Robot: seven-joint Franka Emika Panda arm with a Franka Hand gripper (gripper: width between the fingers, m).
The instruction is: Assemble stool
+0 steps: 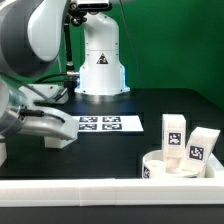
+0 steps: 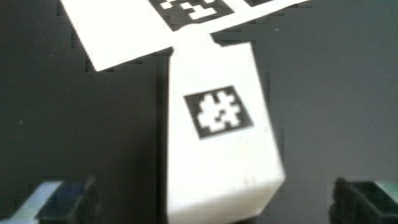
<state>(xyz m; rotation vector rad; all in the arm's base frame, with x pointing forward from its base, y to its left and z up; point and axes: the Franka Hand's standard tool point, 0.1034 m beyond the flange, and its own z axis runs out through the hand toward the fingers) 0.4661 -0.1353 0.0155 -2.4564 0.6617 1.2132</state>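
Observation:
In the wrist view a white block leg (image 2: 222,120) with a black-and-white tag lies flat on the black table, one end touching a corner of the marker board (image 2: 151,30). My gripper (image 2: 214,204) is open and straddles the leg's near end. Dark fingers (image 2: 64,200) stand on either side with a gap to the leg. In the exterior view my gripper (image 1: 50,133) hangs low at the left, and the hand largely hides that leg. The round white seat (image 1: 168,166) lies at the front right. Two more legs (image 1: 173,130) (image 1: 202,148) stand in it, one upright and one tilted.
The marker board (image 1: 100,123) lies mid-table in front of the robot's white base (image 1: 100,62). A long white rail (image 1: 110,194) runs along the front edge. Another white piece (image 1: 3,152) shows at the exterior view's left edge.

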